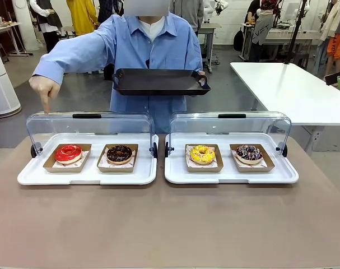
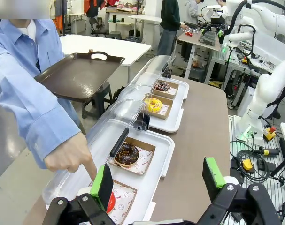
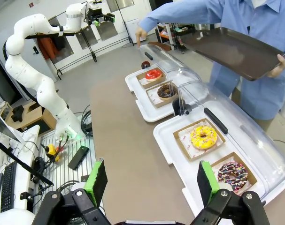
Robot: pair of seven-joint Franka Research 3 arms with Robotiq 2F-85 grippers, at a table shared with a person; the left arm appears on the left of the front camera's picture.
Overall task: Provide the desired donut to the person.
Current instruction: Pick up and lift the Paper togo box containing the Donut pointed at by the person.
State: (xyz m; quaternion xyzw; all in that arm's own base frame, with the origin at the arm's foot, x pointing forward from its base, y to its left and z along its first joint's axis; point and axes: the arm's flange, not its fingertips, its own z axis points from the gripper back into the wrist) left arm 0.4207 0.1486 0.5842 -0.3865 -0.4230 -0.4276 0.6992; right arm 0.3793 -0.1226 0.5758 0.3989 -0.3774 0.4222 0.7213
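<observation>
Now the person's hand (image 1: 45,88) points down at the red donut (image 1: 68,152), which sits in the leftmost box on the tabletop (image 1: 158,224). The other hand (image 1: 201,77) holds a dark tray (image 1: 158,81). Left end effector (image 2: 158,180) and right end effector (image 3: 151,182) are both released.

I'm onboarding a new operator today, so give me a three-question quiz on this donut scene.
1. True or false: the person's pointing hand hangs by the red donut end of its case.
2. What does the person's other hand hold? A) dark tray B) cup C) box
3. How many donuts lie on each white tray?
Key: 1 true; 2 A; 3 two.
</observation>
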